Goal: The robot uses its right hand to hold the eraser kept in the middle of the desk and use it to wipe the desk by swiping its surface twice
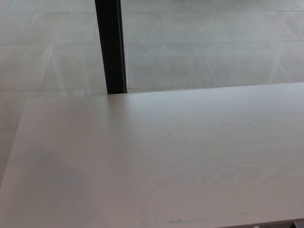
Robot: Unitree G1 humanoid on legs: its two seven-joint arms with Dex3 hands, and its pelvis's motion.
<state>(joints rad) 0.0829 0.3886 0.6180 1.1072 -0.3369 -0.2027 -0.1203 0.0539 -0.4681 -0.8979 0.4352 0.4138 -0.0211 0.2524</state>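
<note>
Fingers of either hand are nowhere in the head view, so whether they are apart, together or clamped on anything cannot be told. Nearest the camera, the pale desk (156, 161) fills the lower part of the picture; a faint greenish smudge (183, 221) lies close to its near edge, and a soft shadow sits over its near-left part. The eraser does not show anywhere on the visible surface, neither in the middle nor toward the edges, so its place cannot be given from this view. Farther off, a tiny dark speck (157, 105) marks the desk near its far edge. Beyond that edge a black post (110, 47) stands upright on the grey tiled floor (213, 52).

Judging by this, the step in hand is a quick upward move of the right hand, outside the head view. To do it well, the head should probably turn until the eraser shows, and the right hand should come in only then, with fingers spread wide enough to span it and the approach from above.
</note>
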